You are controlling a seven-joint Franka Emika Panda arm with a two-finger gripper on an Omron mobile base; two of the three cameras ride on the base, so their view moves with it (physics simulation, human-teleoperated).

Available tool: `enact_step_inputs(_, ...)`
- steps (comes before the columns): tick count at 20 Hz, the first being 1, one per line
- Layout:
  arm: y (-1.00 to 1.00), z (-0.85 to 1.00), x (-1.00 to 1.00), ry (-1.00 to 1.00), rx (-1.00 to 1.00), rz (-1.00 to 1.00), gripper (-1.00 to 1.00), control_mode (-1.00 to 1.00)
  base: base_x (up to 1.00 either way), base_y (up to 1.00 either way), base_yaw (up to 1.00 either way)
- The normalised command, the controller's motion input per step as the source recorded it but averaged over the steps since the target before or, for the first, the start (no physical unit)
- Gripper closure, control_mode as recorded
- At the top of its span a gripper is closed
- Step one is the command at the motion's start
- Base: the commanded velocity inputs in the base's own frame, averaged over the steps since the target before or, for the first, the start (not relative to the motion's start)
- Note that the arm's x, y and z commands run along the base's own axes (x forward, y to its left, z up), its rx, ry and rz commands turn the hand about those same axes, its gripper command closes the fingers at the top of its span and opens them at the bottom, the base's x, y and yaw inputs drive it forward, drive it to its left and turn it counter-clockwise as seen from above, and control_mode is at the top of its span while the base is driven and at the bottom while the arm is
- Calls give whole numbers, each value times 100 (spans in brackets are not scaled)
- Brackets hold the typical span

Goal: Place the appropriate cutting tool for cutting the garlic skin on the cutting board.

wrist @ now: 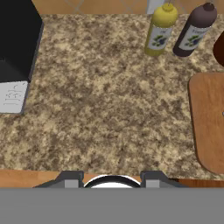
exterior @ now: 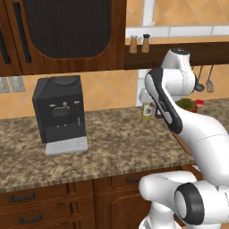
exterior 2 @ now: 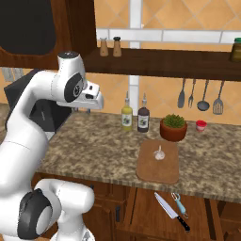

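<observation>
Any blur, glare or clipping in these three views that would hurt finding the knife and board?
Right base view: even flat light, no glare, knife and garlic small but sharp, only the garlic on cutting board. Left base view: soft, the arm blocks the right side. Hand view: crisp, board cropped at the right edge, faint shadows under the bottles.

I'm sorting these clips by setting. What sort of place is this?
A rendered home kitchen, by the look of it: a granite counter over wooden cabinets, with a coffee machine, a cutting board holding a garlic bulb, and utensils hanging on the tiled wall.
</observation>
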Motion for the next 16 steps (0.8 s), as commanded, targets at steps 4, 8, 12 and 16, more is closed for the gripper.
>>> enact_step_inputs(4,-5,-11,-7,2,0,0,-100,-100,0,0,0)
enact_step_inputs(8,-72,-53,-89,1,0,0,-100,-100,0,0,0)
enact_step_inputs(12,-100,-61,-94,0,0,0,-100,-100,0,0,0)
enact_step_inputs(16,-100,-59,-87,4,0,-3,-100,-100,0,0,0)
